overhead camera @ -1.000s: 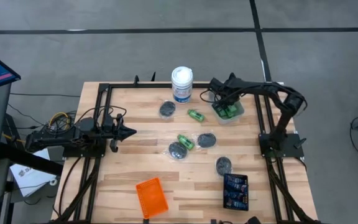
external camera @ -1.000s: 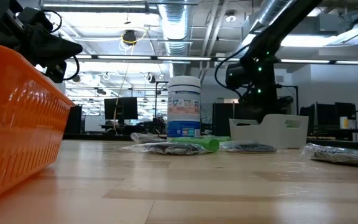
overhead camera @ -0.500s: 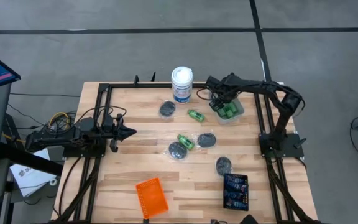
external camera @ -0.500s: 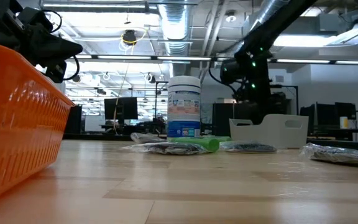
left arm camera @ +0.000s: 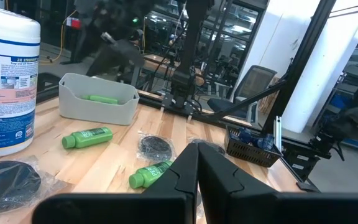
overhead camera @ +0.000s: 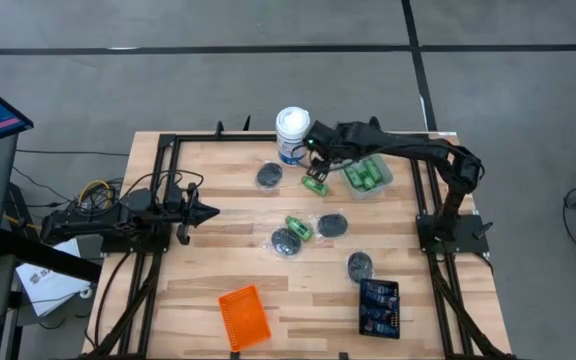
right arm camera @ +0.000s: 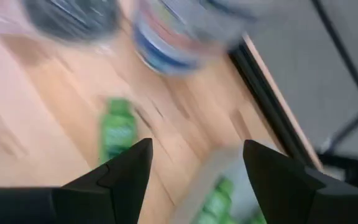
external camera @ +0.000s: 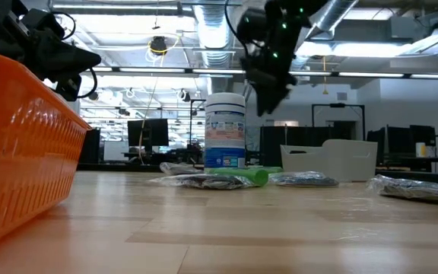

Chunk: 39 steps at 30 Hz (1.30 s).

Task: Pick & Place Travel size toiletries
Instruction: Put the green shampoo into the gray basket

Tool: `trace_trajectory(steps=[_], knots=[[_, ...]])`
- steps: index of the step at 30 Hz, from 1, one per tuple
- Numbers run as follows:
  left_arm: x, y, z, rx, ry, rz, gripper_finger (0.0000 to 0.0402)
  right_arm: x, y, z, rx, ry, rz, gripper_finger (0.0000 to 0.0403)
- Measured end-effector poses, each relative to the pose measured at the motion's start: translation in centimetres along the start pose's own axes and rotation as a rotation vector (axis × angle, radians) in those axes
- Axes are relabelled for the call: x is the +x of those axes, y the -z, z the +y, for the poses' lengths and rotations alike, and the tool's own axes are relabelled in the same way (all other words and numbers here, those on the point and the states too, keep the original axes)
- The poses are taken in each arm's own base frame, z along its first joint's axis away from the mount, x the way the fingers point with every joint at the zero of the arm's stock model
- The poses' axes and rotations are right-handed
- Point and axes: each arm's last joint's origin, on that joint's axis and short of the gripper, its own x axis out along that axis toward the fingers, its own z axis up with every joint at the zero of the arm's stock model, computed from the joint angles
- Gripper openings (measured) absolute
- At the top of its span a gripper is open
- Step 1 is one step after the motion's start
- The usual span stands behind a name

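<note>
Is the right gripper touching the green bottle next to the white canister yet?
Apart. The right wrist view shows the right gripper open, with bare table between its fingers and the green bottle ahead. The low view shows it well above the table.

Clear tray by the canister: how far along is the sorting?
Done: green bottles already lie in the clear tray. In hand: the right pincer, open and empty, hovers over a loose green bottle. Left: a second green bottle and four wrapped pucks. The left pincer waits shut.

you see bright green bottles, an orange tray, and a pale wood surface.
</note>
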Motion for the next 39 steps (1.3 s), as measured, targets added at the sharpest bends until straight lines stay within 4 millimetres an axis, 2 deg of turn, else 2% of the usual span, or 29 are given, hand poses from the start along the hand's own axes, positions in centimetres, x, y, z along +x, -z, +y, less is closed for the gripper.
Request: trace_trajectory(steps=[3,7,14,20,25,31,36,39], knots=[[0.0,0.0,0.0,0.000,0.000,0.000,0.0001,-0.5,-0.4,1.3,-0.061,-0.029,-0.054,0.0244],[0.0,0.0,0.0,0.000,0.000,0.000,0.0001,-0.3,-0.3,1.7,-0.077,-0.097,-0.060,0.0244],[0.0,0.0,0.0,0.000,0.001,0.000,0.0001,2.6,-0.9,2.8,-0.075,-0.177,-0.049,0.0244],[0.0,0.0,0.0,0.000,0.003,-0.001,0.0001,7.2,-0.5,4.4,-0.133,-0.192,0.057,0.0244],[0.0,0.0,0.0,0.000,0.007,-0.003,0.0001,10.4,0.8,5.0,-0.158,-0.202,0.189,0.0244],[0.0,0.0,0.0,0.000,0.007,-0.003,0.0001,12.3,1.5,5.2,-0.151,-0.252,0.264,0.0244],[0.0,0.0,0.0,0.000,0.007,-0.003,0.0001,12.9,1.6,5.1,-0.139,-0.284,0.281,0.0241],[0.0,0.0,0.0,0.000,0.007,-0.004,0.0001,12.9,1.6,5.2,-0.137,-0.299,0.282,0.0220]])
